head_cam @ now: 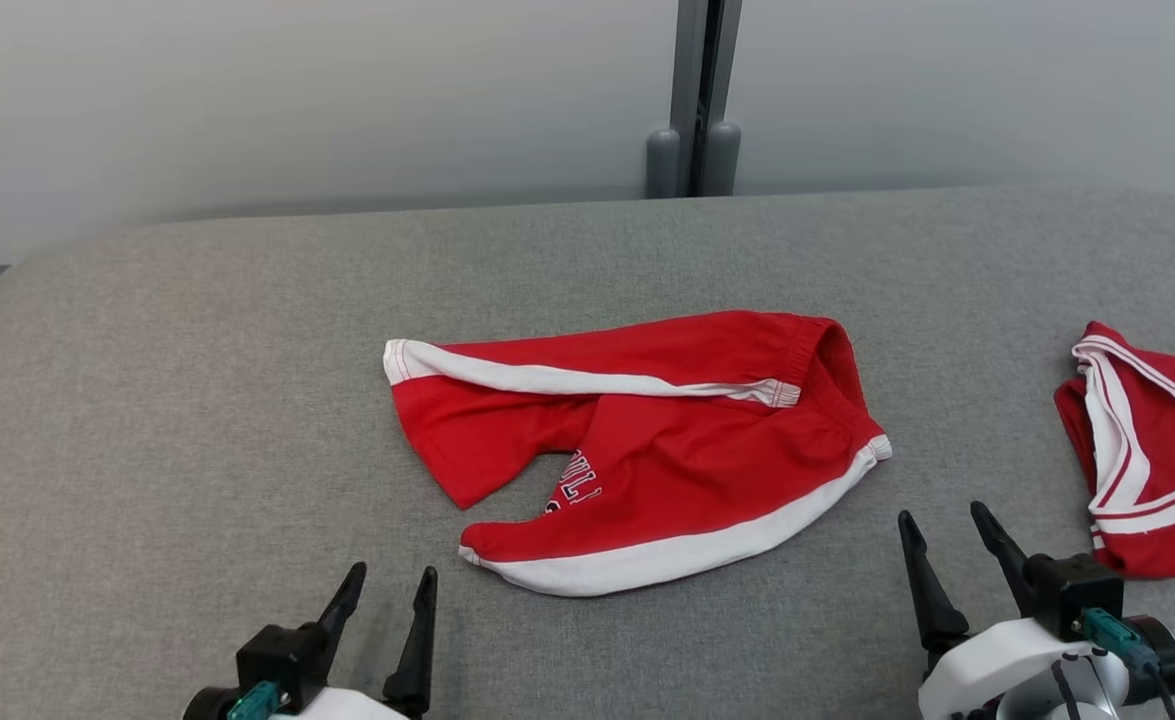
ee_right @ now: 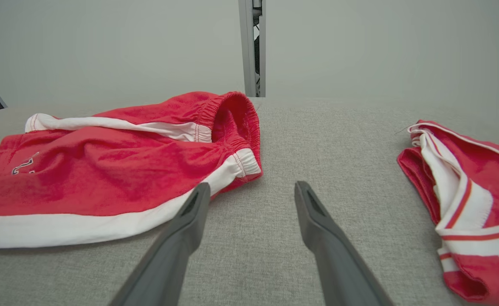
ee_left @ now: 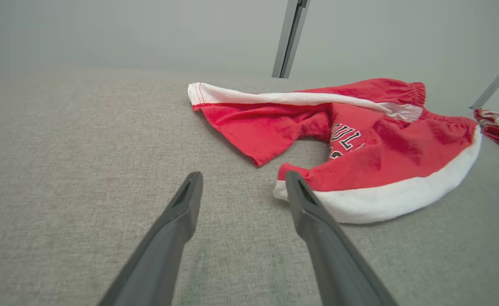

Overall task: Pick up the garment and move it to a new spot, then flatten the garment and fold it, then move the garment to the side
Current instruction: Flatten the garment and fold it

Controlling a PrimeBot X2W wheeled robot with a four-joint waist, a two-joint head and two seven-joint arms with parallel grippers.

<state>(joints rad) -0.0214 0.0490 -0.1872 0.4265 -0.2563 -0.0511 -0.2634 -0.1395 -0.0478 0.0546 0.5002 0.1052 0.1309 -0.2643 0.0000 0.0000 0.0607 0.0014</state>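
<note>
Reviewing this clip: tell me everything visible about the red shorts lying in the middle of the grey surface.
The red shorts look like soft knit sportswear, with white bands along both sides, a gathered elastic waistband at the robot's right, and partly hidden white lettering on one leg. They lie crumpled and unfolded, legs splayed toward the left, on the grey fabric surface. Only that surface touches them; the left gripper and right gripper, both open, sit short of them.
</note>
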